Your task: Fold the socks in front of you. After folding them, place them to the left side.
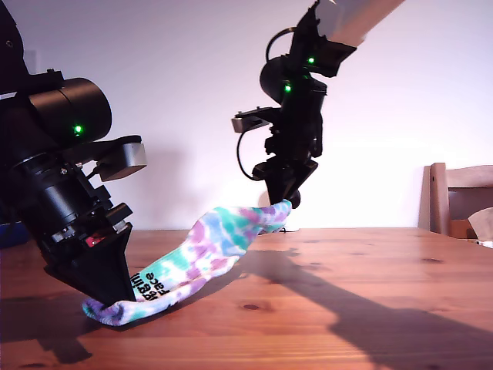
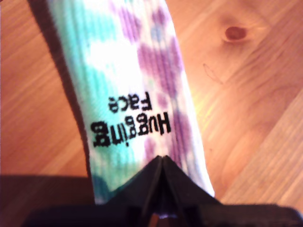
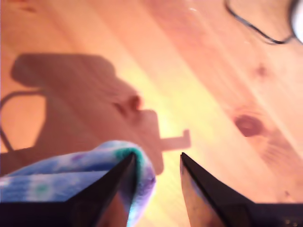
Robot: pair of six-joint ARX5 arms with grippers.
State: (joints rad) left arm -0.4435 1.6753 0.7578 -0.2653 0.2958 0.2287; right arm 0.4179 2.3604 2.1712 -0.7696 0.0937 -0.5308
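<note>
Pinning sock (image 1: 202,252) end with first gripper (image 1: 108,297), pressed together. Second gripper (image 1: 286,202) spread, cloth hooked on 1 finger; reclose before folding over.

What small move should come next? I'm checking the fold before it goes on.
Probably close my second gripper on the tie-dye purple, teal and white sock: its jaws stand apart, the raised end only draped over one finger, while my first gripper clamps the lettered end.
</note>
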